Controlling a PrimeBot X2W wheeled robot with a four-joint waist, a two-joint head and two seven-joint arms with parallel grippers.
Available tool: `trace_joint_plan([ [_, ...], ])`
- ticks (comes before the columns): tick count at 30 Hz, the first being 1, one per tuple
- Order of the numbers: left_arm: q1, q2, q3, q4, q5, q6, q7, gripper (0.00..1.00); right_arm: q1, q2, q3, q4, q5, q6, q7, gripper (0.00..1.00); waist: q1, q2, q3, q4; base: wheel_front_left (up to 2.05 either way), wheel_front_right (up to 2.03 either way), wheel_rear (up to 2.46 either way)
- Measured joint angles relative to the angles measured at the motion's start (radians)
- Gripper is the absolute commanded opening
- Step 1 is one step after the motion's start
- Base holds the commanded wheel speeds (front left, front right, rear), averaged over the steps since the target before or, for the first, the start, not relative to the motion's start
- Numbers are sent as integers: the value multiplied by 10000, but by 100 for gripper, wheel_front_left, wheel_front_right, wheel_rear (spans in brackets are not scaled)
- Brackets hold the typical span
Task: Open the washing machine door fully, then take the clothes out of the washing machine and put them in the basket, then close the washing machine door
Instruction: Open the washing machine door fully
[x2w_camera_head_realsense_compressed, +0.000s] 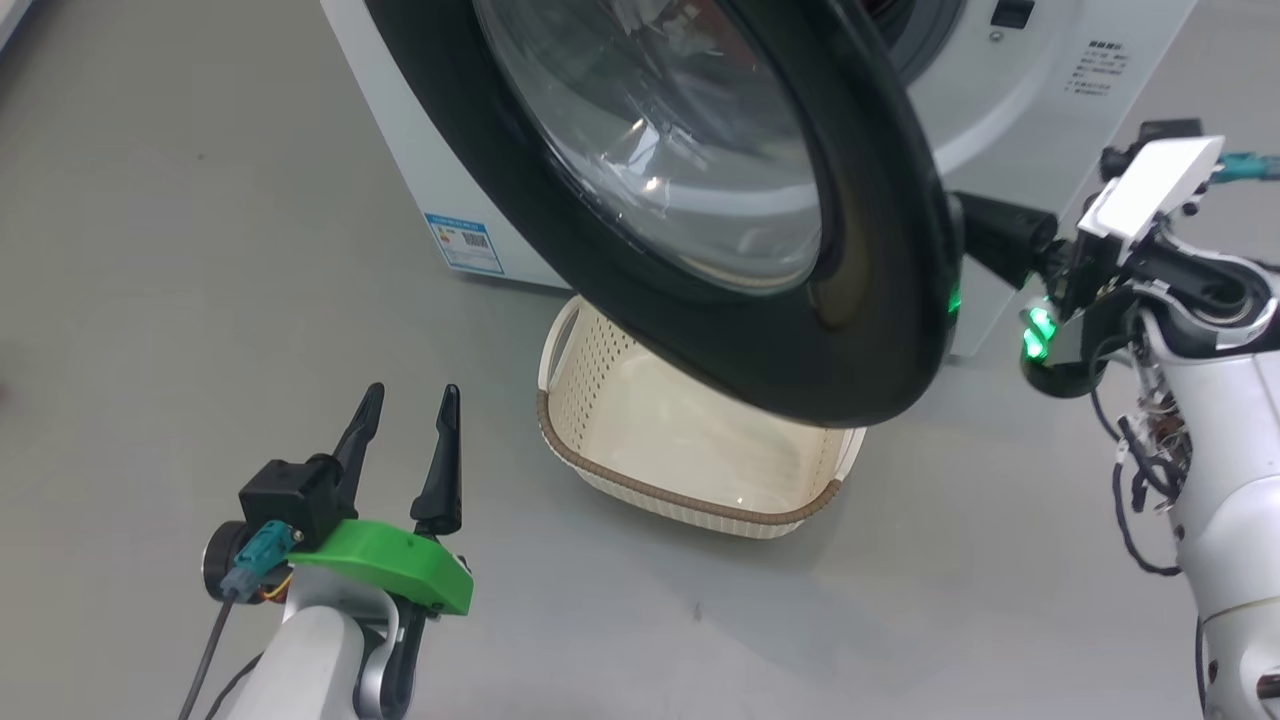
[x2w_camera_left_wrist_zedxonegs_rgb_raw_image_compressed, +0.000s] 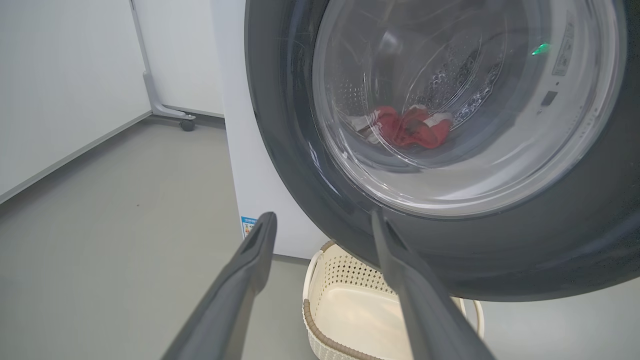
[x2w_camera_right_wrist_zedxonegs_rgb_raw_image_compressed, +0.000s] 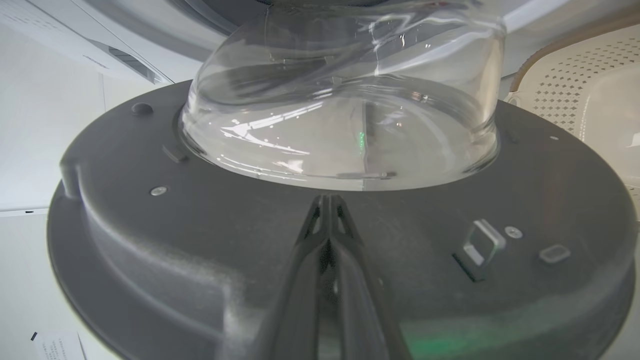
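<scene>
The washing machine door (x2w_camera_head_realsense_compressed: 880, 330), a black ring around a bulging glass window, stands partly swung out from the white washing machine (x2w_camera_head_realsense_compressed: 1030, 110) and hangs over the cream basket (x2w_camera_head_realsense_compressed: 680, 495) on the floor. Red and white clothes (x2w_camera_left_wrist_zedxonegs_rgb_raw_image_compressed: 410, 127) lie in the drum, seen through the glass. My left gripper (x2w_camera_head_realsense_compressed: 412, 392) is open and empty, left of the basket and below the door (x2w_camera_left_wrist_zedxonegs_rgb_raw_image_compressed: 550, 250). My right gripper (x2w_camera_right_wrist_zedxonegs_rgb_raw_image_compressed: 327, 200) is shut with nothing between its fingers, its tips at the door's grey inner face (x2w_camera_right_wrist_zedxonegs_rgb_raw_image_compressed: 150, 240) just below the glass bowl (x2w_camera_right_wrist_zedxonegs_rgb_raw_image_compressed: 345, 100).
Grey floor (x2w_camera_head_realsense_compressed: 180, 250) spreads to the left of the machine. A white wall and a wheeled white frame foot (x2w_camera_left_wrist_zedxonegs_rgb_raw_image_compressed: 187, 124) stand at the back left. The basket (x2w_camera_left_wrist_zedxonegs_rgb_raw_image_compressed: 312, 325) sits close against the machine's front, under the door's lower edge.
</scene>
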Motion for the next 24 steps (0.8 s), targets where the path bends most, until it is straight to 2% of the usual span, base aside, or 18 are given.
trace_joint_plan([
  [7, 340, 13, -4, 155, 297, 0, 0, 100, 705, 412, 270, 10, 73, 192, 201, 0, 0, 0, -689, -79, 0, 0, 0],
  [17, 714, 46, -169, 337, 568, -86, 0, 100, 1488, 918, 522, 15, 167, 265, 337, 0, 0, 0, -1441, -123, 0, 0, 0],
  [24, 757, 58, -357, 336, 690, -151, 0, 100, 1763, 1047, 660, -128, 178, 307, 382, 0, 0, 0, -1678, 23, 0, 0, 0],
])
